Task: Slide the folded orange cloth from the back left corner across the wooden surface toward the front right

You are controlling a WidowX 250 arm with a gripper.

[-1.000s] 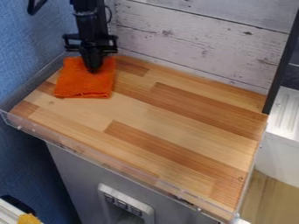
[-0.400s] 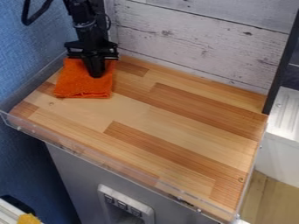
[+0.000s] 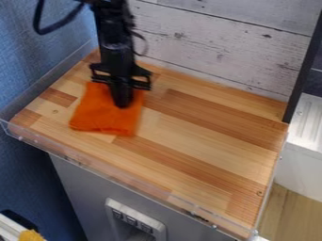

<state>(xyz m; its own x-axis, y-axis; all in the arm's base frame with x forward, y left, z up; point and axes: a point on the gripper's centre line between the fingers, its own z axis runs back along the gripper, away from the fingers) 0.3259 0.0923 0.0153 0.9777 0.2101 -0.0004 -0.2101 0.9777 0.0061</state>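
The black gripper (image 3: 123, 104) points down onto an orange folded cloth (image 3: 104, 118) at the left part of the wooden table. Its tip presses on or sits just over the cloth's upper middle, and covers part of it. The cloth lies flat, slightly turned, with its folded edge toward the front. Whether the cloth is pinched or only pressed cannot be made out.
A clear low rim (image 3: 113, 175) runs along the table's front edge. A blue wall (image 3: 31, 70) stands at the left, a white plank wall (image 3: 213, 52) behind, and a black upright post (image 3: 304, 70) at the right back.
The gripper has moved toward the front and slightly right. The orange cloth has slid the same way along with it and turned a little.
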